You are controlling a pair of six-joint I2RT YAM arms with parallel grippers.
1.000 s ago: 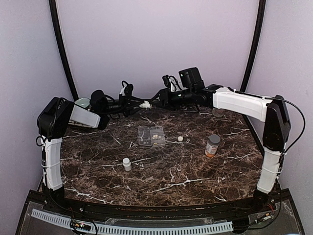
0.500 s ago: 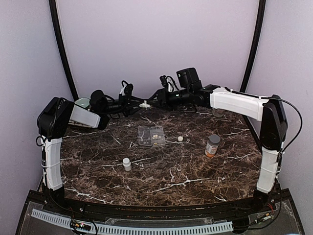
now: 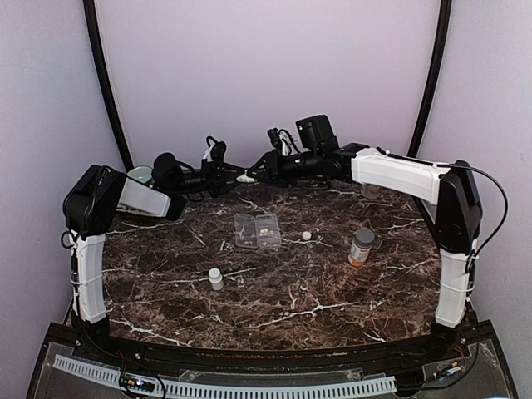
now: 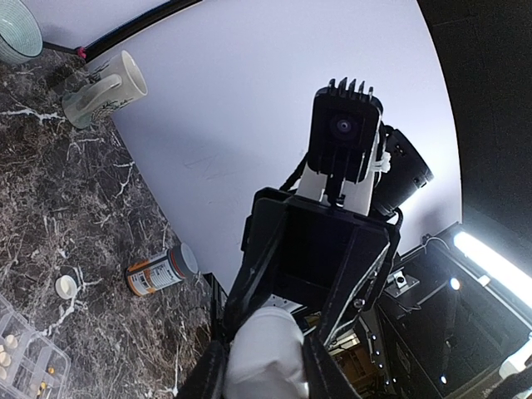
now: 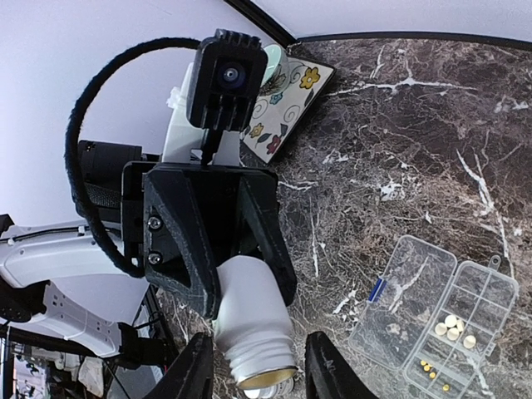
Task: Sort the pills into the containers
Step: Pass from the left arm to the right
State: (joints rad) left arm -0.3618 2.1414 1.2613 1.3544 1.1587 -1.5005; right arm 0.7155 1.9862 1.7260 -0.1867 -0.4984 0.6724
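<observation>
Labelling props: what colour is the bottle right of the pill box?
Orange bottle, grey cap; top external view.

Two arms, same build: left arm (image 3: 87, 278) and right arm (image 3: 403, 176), smooth white shells on the long links, bulky black housings at the joints. Thin black cable (image 3: 499, 199) looping off the right elbow. Out at the left gripper (image 5: 245, 287), matte black angular frame, silver screws (image 5: 154, 223) on its side, boxy black camera (image 5: 226, 76) just behind, thick fuzzy cable (image 5: 100, 91) arching back. Right gripper (image 4: 283, 320) likewise black, finned camera (image 4: 343, 133) behind it, white bracket (image 4: 312, 179) beneath.
</observation>
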